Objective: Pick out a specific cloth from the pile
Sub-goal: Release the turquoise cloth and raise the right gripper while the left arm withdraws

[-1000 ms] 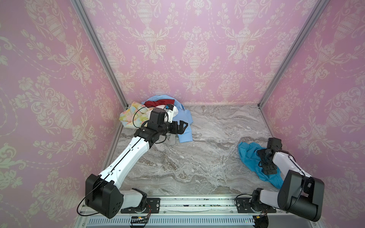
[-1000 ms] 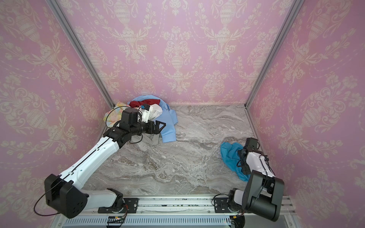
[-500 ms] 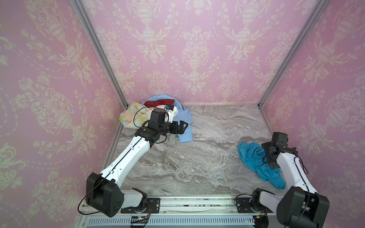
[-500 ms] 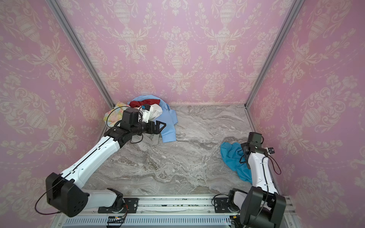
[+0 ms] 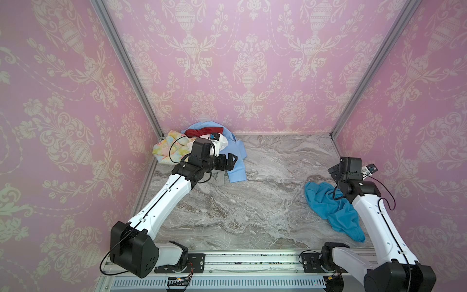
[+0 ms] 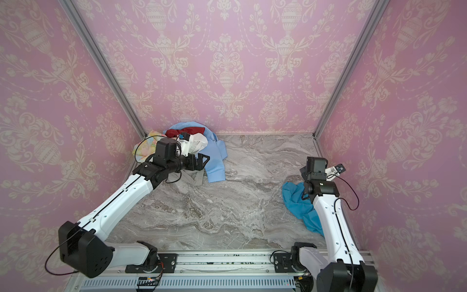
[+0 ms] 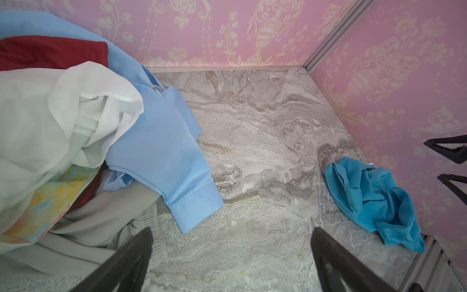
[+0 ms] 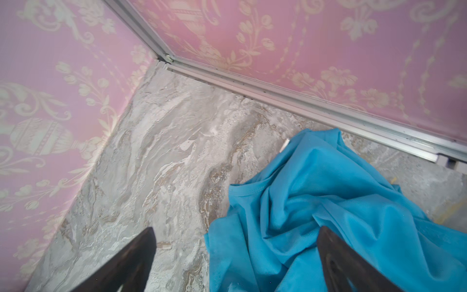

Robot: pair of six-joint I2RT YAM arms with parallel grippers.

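Observation:
The teal cloth (image 5: 331, 207) (image 6: 300, 204) lies crumpled on the marble table at the right, away from the pile; the left wrist view shows the cloth (image 7: 374, 199) too. The pile (image 5: 202, 141) (image 6: 187, 141) sits in the back left corner. My right gripper (image 8: 235, 242) hangs open above the cloth (image 8: 328, 215), which passes under one finger, with nothing gripped. The left wrist view catches its two black fingers (image 7: 444, 149) spread apart. My left gripper (image 5: 228, 161) (image 7: 232, 252) stands open and empty beside the pile (image 7: 63, 121).
A pale sky-blue sleeve (image 5: 237, 166) (image 7: 177, 161) trails from the pile onto the table, with a grey piece (image 5: 218, 178) under my left wrist. Pink patterned walls close in on three sides. The metal rail (image 5: 252, 263) carrying both arm bases runs along the front.
My right gripper has risen off the teal cloth and moved toward the back wall, still open. The cloth stays on the table. The left arm has not moved.

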